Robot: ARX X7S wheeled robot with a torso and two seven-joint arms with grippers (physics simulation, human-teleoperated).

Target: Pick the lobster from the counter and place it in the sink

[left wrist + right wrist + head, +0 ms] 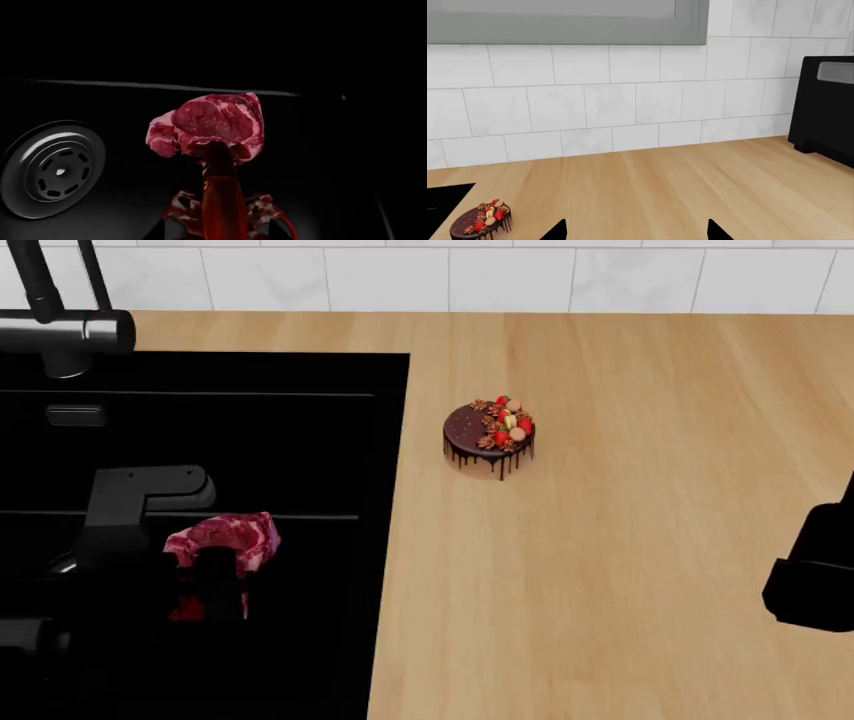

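The dark-red lobster (pixel 220 200) sits between the jaws of my left gripper (pixel 217 232), which is closed on its body and legs. It hangs inside the matte-black sink (pixel 267 440), its tail pointing at a pink raw meat piece (pixel 210 125) on the sink floor. In the head view only a bit of the lobster's red (pixel 187 610) shows beside my left arm (pixel 134 540), just below the meat (pixel 227 535). My right gripper (pixel 635 232) is open and empty above the tan counter (pixel 641 540).
The round drain (pixel 57 170) lies beside the meat. A black faucet (pixel 54 330) stands at the sink's back left. A small chocolate cake (pixel 489 433) sits on the counter near the sink edge. A black appliance (pixel 827 110) stands against the tiled wall.
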